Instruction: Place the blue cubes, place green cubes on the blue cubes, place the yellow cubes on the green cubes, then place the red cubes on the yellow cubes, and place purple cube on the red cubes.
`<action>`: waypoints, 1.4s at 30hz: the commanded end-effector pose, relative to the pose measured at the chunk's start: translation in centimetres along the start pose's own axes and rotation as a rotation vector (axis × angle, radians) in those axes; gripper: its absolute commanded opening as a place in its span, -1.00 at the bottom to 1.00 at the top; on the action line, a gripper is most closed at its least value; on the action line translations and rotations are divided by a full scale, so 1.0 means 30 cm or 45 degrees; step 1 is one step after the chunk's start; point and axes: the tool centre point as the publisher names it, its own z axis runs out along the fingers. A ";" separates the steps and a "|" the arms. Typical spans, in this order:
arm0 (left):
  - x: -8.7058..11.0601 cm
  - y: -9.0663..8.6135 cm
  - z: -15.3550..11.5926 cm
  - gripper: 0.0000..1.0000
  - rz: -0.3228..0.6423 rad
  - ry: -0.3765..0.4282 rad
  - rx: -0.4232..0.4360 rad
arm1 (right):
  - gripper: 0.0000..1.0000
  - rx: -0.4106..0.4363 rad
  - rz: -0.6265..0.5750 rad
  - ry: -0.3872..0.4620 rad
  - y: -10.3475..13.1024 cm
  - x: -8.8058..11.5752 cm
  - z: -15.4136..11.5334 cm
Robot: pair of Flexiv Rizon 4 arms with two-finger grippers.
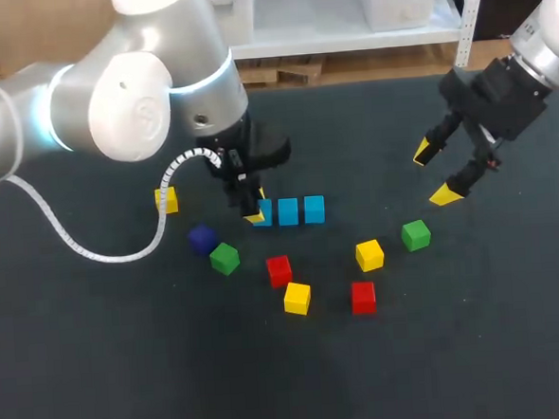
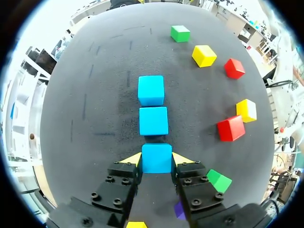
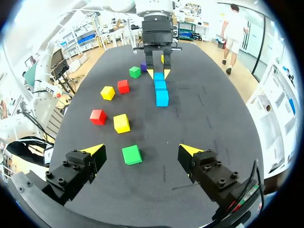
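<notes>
3 blue cubes [image 1: 288, 211] rowed on surface [image 1: 128, 371]; left fingers [image 2: 131, 159] pinch the end one, right fingers [image 3: 95, 151] spread; green cubes [image 1: 225, 258] onward unstacked.

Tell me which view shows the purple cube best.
Head view: purple cube unobstructed, beside a green cube. Left wrist view: a sliver under the left end effector. Right wrist view: tiny patch beside it.
</notes>
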 end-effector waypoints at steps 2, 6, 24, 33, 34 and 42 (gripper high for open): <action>-0.002 0.012 0.006 -1.00 0.000 0.010 0.010 | 1.00 -0.001 -0.001 -0.002 -0.001 0.001 0.001; -0.001 0.016 0.008 -1.00 0.000 0.015 0.011 | 1.00 -0.001 -0.001 -0.002 -0.001 0.001 0.001; 0.013 0.022 0.010 -1.00 -0.002 0.023 0.013 | 1.00 -0.001 -0.001 -0.002 -0.001 0.001 0.001; 0.015 0.022 0.012 -1.00 -0.006 0.023 0.016 | 1.00 -0.001 -0.001 -0.002 -0.001 0.001 0.001; 0.014 0.023 0.012 -1.00 -0.006 0.023 0.016 | 1.00 -0.001 -0.001 -0.002 -0.001 0.001 0.001; 0.013 0.026 0.012 -0.47 -0.009 0.025 0.019 | 1.00 -0.001 -0.001 -0.002 -0.001 0.001 0.001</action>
